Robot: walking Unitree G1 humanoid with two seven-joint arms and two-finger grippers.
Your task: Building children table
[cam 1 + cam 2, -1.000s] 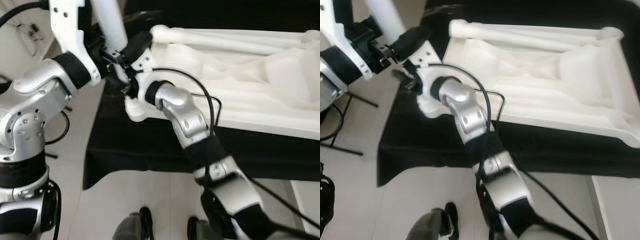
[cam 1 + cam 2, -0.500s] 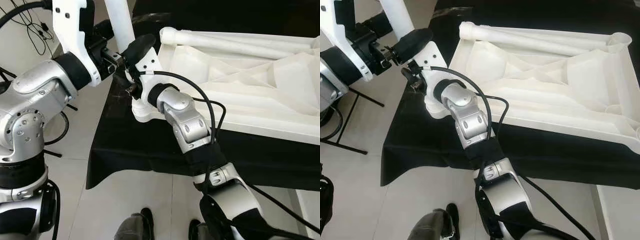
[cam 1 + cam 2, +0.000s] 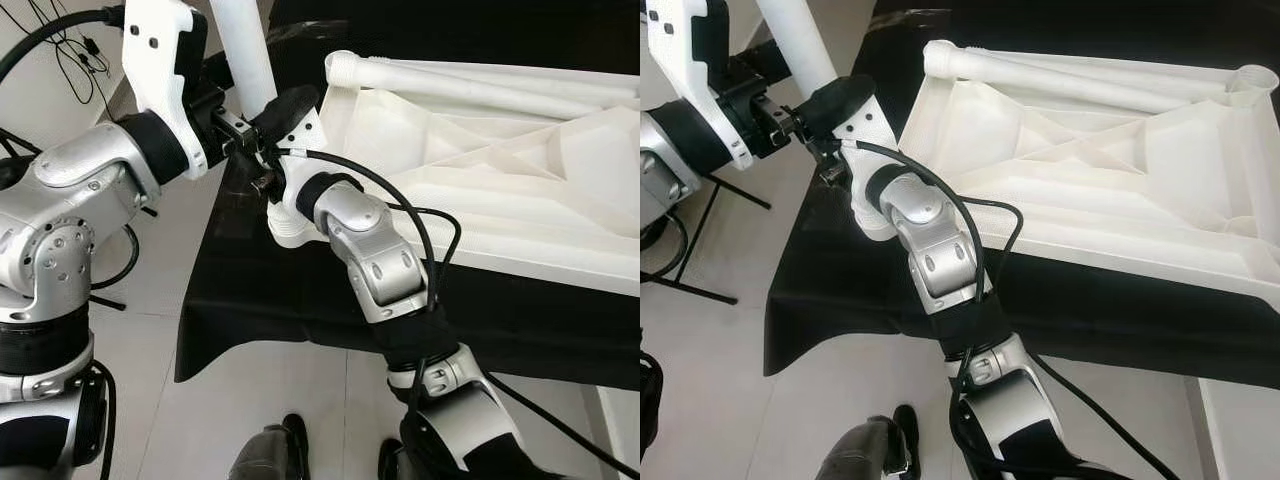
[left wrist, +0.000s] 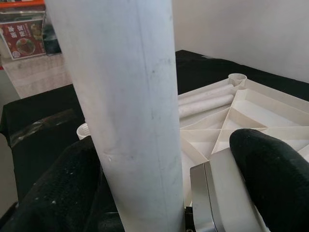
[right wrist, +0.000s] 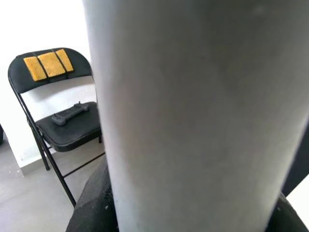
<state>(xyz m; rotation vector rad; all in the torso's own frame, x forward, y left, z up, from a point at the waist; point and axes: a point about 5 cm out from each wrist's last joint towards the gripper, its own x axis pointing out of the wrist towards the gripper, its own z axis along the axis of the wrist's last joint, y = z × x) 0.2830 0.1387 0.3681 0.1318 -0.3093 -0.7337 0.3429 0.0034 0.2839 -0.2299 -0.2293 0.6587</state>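
Observation:
A white children's table [image 3: 480, 150] lies upside down on a black cloth. A white table leg [image 3: 245, 50] stands upright over the near-left corner socket [image 3: 290, 225]. My left gripper [image 3: 232, 112] is open around the leg from the left. My right gripper [image 3: 282, 108] is shut on it from the right, just above the corner. In the left wrist view the leg [image 4: 125, 121] rises between black fingers [image 4: 53, 193]. In the right wrist view the leg [image 5: 193, 121] is very close. A second leg [image 3: 480, 85] lies along the table's far rim.
The black cloth [image 3: 260, 290] hangs over the near edge onto a tiled floor. A black folding chair [image 5: 58, 121] with yellow pads holds a controller. Cables and a stand's legs [image 3: 700, 250] lie to the left. My feet [image 3: 270, 450] are below.
The camera has shifted, so the table sits a little further right in the picture. The right gripper stays shut on the upright leg at the near-left corner.

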